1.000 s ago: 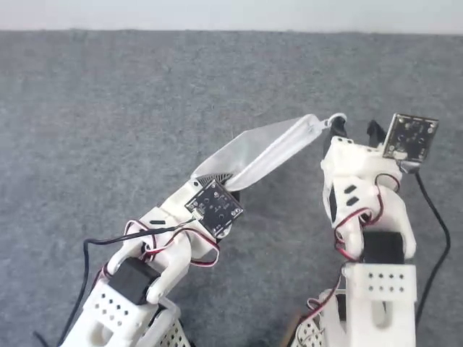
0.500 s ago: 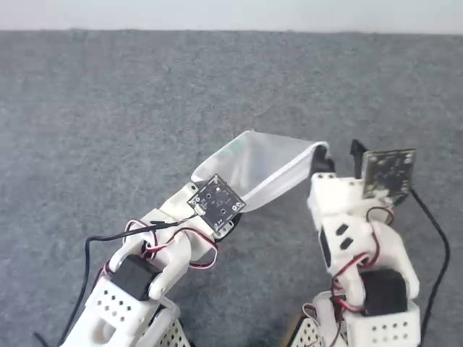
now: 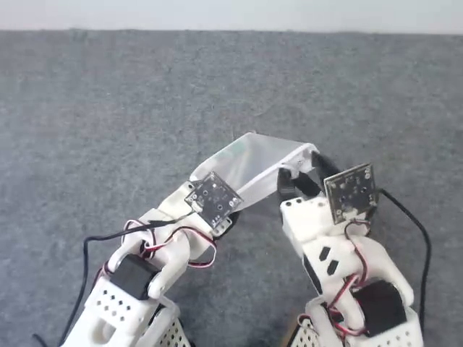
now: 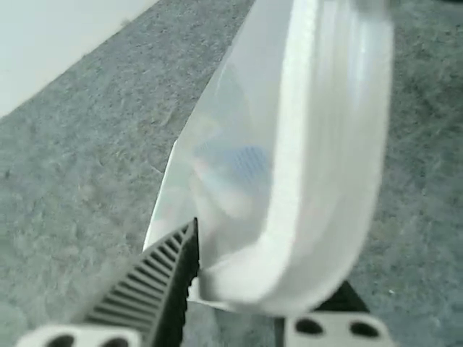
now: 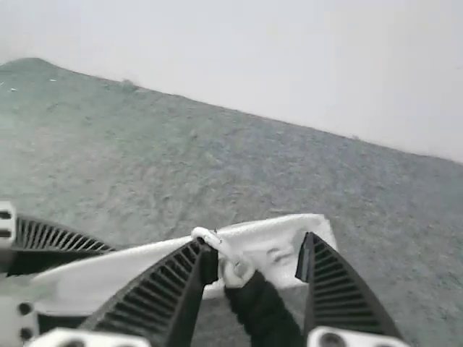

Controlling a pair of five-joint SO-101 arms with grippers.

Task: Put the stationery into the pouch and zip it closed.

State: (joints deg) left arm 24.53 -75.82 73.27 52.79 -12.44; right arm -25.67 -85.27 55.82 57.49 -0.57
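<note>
Held off the grey, felt-like table between the two arms: the pouch, a flat bag of milky, see-through film with a thick white zip band along one long edge. Long axis slanting across the high view, from the left arm's end up and over to the right arm's. Bowed rather than taut, with a creased peak about midway. Zip edge on the side nearer the arms, pull end towards the right arm.

Left gripper: partway open at one short end of the pouch, a black ribbed finger on one face and the other finger's dark edge just past the band.

Right gripper: partway open, two black ribbed fingers astride the opposite short end, the pull between them. Pull a small white ring, touching one fingertip. Not clear whether either pad presses on it.

From the left wrist only: the band as a broad, smooth, curving strip, and a faint blue patch behind the film, too blurred to name. From the right wrist only: the ring and the blunt, squared corner of the band. From above: the bend as a whole and both held ends.
</note>
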